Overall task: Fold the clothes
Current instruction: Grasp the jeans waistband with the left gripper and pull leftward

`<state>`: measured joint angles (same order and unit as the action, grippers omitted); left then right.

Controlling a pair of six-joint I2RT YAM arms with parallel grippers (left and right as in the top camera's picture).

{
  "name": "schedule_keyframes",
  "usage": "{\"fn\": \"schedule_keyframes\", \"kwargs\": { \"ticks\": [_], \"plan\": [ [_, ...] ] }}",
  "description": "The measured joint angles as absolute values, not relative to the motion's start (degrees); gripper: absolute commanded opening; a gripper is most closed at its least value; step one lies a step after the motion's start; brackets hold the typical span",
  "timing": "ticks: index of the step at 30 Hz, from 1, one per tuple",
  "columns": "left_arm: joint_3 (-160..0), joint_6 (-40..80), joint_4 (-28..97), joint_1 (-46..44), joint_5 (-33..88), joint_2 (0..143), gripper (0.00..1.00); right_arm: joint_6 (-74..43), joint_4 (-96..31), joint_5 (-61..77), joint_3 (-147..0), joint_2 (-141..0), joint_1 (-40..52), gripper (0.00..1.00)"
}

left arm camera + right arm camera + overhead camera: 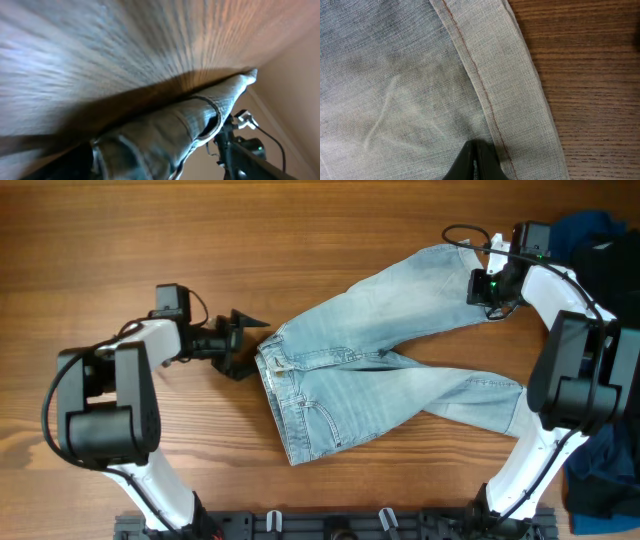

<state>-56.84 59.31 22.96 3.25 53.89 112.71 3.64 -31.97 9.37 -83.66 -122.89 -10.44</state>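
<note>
The jeans (380, 375) lie spread on the desk (120, 230), left jaws wide by the waistband at 9 o'clock, right jaws closed on the cuff at 2 o'clock.

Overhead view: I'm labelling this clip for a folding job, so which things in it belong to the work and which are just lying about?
Belongs to the job:
- light blue jeans, spread on the table
- left gripper at the waistband
- right gripper over the upper leg's cuff

Just lying about:
- dark blue garment, right edge
- black garment, right edge
</note>
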Motion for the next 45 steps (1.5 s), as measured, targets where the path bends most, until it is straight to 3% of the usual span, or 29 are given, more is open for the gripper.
{"fn": "schedule_keyframes", "kwargs": {
  "ticks": [3,10,18,23,28,31,32,34,36,40,45],
  "plan": [
    [-56.9,60.7,22.4,2.0,51.3,112.6,0.60,3.6,-32.0,9.3,-83.7,-122.9,-10.4,0.04],
    [-57.0,60.1,19.9,1.3,45.6,112.4,0.04,3.6,-32.0,9.4,-83.7,-122.9,-10.4,0.04],
    [-59.2,51.1,16.8,1.2,41.7,112.4,0.04,3.6,-32.0,9.4,-83.7,-122.9,-10.4,0.04],
    [-65.0,44.5,17.1,1.1,39.6,110.7,0.07,3.6,-32.0,9.4,-83.7,-122.9,-10.4,0.04],
    [-70.9,37.5,17.1,-1.2,38.1,104.2,0.19,3.6,-32.0,9.4,-83.7,-122.9,-10.4,0.04],
    [-73.5,32.8,19.0,-4.2,34.4,99.6,0.38,3.6,-32.0,9.4,-83.7,-122.9,-10.4,0.04],
    [-74.1,31.1,20.9,-5.9,31.4,97.8,0.39,3.6,-31.9,9.3,-83.7,-122.9,-10.4,0.04],
    [-74.6,29.4,25.5,-9.7,23.6,95.3,0.67,3.6,-31.9,9.4,-83.7,-122.9,-10.4,0.04],
    [-74.7,28.0,30.2,-13.4,15.0,94.8,0.80,3.6,-32.0,9.3,-83.7,-122.9,-10.4,0.04],
    [-74.3,27.3,35.7,-16.6,-0.3,98.1,0.85,3.6,-31.9,9.4,-83.7,-122.9,-10.4,0.04],
    [-73.8,27.3,32.0,-14.8,-7.0,101.1,0.84,3.6,-31.9,9.4,-83.7,-122.9,-10.4,0.04]
  ]
}}
